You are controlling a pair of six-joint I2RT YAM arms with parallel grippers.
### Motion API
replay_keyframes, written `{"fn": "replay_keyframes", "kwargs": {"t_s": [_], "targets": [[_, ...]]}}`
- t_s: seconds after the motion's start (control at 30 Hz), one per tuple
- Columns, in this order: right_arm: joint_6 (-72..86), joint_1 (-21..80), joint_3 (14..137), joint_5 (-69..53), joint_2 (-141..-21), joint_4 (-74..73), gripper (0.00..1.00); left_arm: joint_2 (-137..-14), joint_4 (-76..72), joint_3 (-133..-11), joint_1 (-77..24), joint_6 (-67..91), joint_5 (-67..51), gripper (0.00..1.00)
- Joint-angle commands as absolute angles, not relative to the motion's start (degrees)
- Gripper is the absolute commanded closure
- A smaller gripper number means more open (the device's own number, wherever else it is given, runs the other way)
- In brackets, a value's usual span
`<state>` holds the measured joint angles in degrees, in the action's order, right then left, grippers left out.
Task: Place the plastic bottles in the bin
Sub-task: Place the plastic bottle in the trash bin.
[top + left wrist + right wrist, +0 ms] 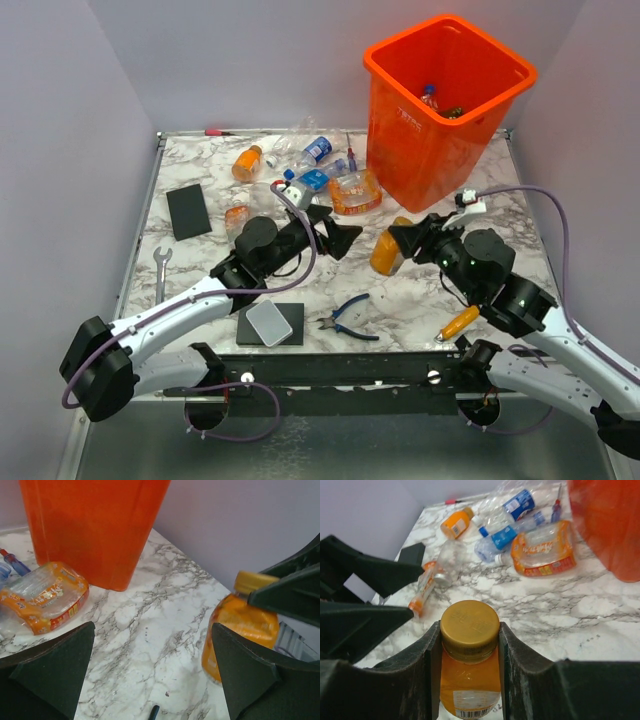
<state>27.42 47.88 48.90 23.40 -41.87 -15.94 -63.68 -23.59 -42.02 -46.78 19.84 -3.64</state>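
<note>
My right gripper (pixel 405 240) (pixel 470 630) is shut on an orange bottle (pixel 388 252) (pixel 470 680) with a gold cap, one finger on each side of its neck. The same bottle (pixel 242 620) shows in the left wrist view. My left gripper (pixel 340 235) (pixel 152 627) stands open over bare marble, facing that bottle. The tall orange bin (pixel 440 110) (pixel 95 530) (pixel 610 530) stands at the back right with a bottle (pixel 430 97) inside. Several more bottles lie left of it: a crushed orange-labelled one (pixel 355 192) (pixel 45 597) (pixel 542 550), an orange one (pixel 246 162) (pixel 456 524) and a blue-labelled one (pixel 315 150) (pixel 519 502).
Blue-handled pliers (pixel 350 318) and an orange-handled screwdriver (pixel 458 323) lie near the front edge. A dark pad with a grey square (pixel 270 323) sits front left. A wrench (pixel 161 270) and a black block (pixel 188 210) lie at the left. Walls close in the table.
</note>
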Motion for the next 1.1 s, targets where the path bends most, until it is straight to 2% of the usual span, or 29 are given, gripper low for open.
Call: {"fn": "replay_keyframes", "kwargs": {"t_s": [0.0, 0.23, 0.53, 0.9, 0.97, 1.07], "targets": [[28.05, 47.64, 43.96, 12.41, -40.58, -9.02, 1.0, -63.67, -34.6, -37.53, -46.06, 23.42, -4.66, 0.01], [28.26, 47.64, 40.98, 6.21, -43.31, -2.08, 1.0, -62.31, -40.94, -32.52, -46.14, 22.73, -13.16, 0.01], [27.86, 47.64, 39.96, 8.35, -43.69, 3.78, 1.0, -63.19, -41.13, -32.74, -47.39, 22.28, -20.91, 0.01], [28.06, 47.64, 38.9, 8.55, -41.75, 6.59, 1.0, -70.75, -40.97, -35.67, -49.89, 24.43, -30.93, 0.01], [27.87, 47.64, 39.15, 7.98, -41.7, 6.47, 1.0, -71.02, -40.76, -35.68, -50.05, 24.08, -30.73, 0.06], [27.87, 47.64, 39.44, 7.52, -41.58, 5.92, 1.0, -71.17, -39.78, -35.88, -50.15, 23.8, -29.19, 0.23]]}}
